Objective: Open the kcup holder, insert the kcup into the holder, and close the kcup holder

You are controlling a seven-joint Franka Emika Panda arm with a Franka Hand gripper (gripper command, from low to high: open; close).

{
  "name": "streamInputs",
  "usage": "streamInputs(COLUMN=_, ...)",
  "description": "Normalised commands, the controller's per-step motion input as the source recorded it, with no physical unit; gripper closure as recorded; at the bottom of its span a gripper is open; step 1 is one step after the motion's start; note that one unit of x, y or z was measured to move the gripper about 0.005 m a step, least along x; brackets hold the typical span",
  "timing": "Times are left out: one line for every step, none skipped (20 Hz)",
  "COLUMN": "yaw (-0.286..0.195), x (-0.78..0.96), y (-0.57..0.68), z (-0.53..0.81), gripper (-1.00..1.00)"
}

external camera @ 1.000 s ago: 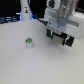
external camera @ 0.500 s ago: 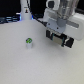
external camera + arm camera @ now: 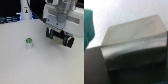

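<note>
Gripper is hanging over the kcup holder at the exterior view's right, low against the top of the dark box. We are reading two dark fingers pointing down with a gap between them, so we are judging it parted and holding nothing, though the blur is leaving some doubt. In the wrist view we are seeing only a close grey boxy face with a hard edge and a green patch at one corner; we cannot tell what either belongs to.

The kcup is standing upright on the white bench, green top up, well apart from the holder toward the exterior view's left. A tall white bottle-like object is standing at the back.

We are judging the step in hand as opening the drawer, not yet done: no slots are showing.

Risks we are noting:
- The handle is not resolvable in either view, so a finger could be landing beside it and slipping off.
- The holder is sitting loose on the bench; a pull may be dragging the whole box rather than the drawer.
- A dragged box, or a wide arm sweep, could be tipping the kcup and letting it roll.
</note>
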Motion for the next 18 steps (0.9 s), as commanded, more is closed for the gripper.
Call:
streamInputs(yaw=-0.258, x=-0.14, y=-0.38, z=0.34, gripper=-1.0)
streamInputs(yaw=-0.266, x=-0.18, y=-0.4, z=0.3, gripper=-1.0)
streamInputs(yaw=-0.265, x=-0.22, y=-0.43, z=0.27, gripper=-1.0)
streamInputs(yaw=-0.258, x=-0.31, y=-0.44, z=0.24, gripper=-1.0)
streamInputs(yaw=-0.246, x=-0.36, y=-0.43, z=0.21, gripper=-1.0)
streamInputs(yaw=-0.24, x=-0.39, y=-0.43, z=0.17, gripper=-1.0)
streamInputs(yaw=-0.235, x=-0.42, y=-0.42, z=0.14, gripper=-1.0)
streamInputs(yaw=-0.231, x=-0.43, y=-0.41, z=0.1, gripper=-1.0)
streamInputs(yaw=-0.233, x=-0.44, y=-0.41, z=0.06, gripper=-1.0)
streamInputs(yaw=-0.24, x=-0.45, y=-0.4, z=0.03, gripper=-1.0)
streamInputs(yaw=-0.242, x=-0.45, y=-0.4, z=0.02, gripper=-1.0)
streamInputs(yaw=-0.242, x=-0.46, y=-0.4, z=0.02, gripper=-1.0)
streamInputs(yaw=-0.237, x=-0.46, y=-0.41, z=0.01, gripper=-1.0)
streamInputs(yaw=-0.223, x=-0.41, y=-0.42, z=-0.02, gripper=-1.0)
streamInputs(yaw=-0.229, x=-0.41, y=-0.42, z=-0.05, gripper=-1.0)
streamInputs(yaw=-0.224, x=-0.43, y=-0.43, z=-0.03, gripper=-1.0)
streamInputs(yaw=-0.228, x=-0.42, y=-0.43, z=-0.05, gripper=-1.0)
streamInputs(yaw=-0.223, x=-0.42, y=-0.44, z=-0.07, gripper=-1.0)
